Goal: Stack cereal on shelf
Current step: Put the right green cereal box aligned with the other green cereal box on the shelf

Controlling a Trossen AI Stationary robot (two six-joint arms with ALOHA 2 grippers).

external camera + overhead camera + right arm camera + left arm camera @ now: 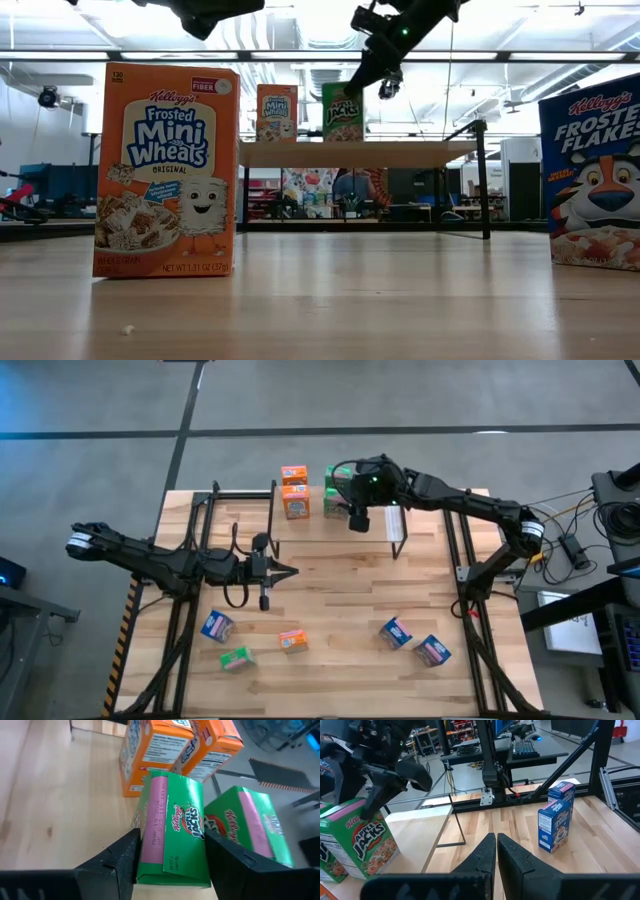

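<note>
On the shelf (420,153) stand two orange cereal boxes (295,490) and two green ones. My right gripper (352,512) reaches in from the table's right, slanting down, and is shut on the nearer green cereal box (172,835). The other green box (245,825) stands just beyond it. My left gripper (288,570) hovers shut over the table's middle with nothing in it; its fingers (496,845) meet in its wrist view. My right gripper pinches the green box between its two fingers (120,855), one on each broad face (145,865), near the box's top. The fingers slant down from the table's right. The box stands upright with its bottom edge (343,139) on the shelf.
Loose boxes lie on the near half of the table: a blue box (217,625), a green box (236,657), an orange box (292,641) and two more blue boxes (396,632) (432,650). Black frame rails run along both table sides.
</note>
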